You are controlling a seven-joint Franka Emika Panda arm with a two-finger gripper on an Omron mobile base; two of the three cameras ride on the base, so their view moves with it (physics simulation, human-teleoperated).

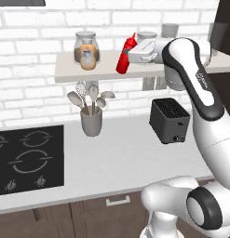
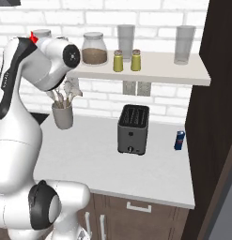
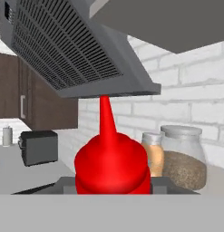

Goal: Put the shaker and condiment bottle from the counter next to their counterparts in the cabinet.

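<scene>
Red condiment bottle [image 1: 126, 56] clamped in end effector [image 1: 135, 56], tilted over beige cabinet [image 1: 107, 69] beside orange bottle [image 1: 87, 57]; released askew, likely to topple or knock its neighbour.

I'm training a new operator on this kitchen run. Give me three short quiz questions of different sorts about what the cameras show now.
1. True or false: both yellow-green shakers with tan caps stand side by side on the pale beige wall shelf.
2. Which object is shut in the gripper? A) small blue bottle B) slim red squeeze bottle with conical nozzle C) grey utensil cup
3. Fill in: the black toaster stands on the white ____.

Key: 1 true; 2 B; 3 counter.
</scene>
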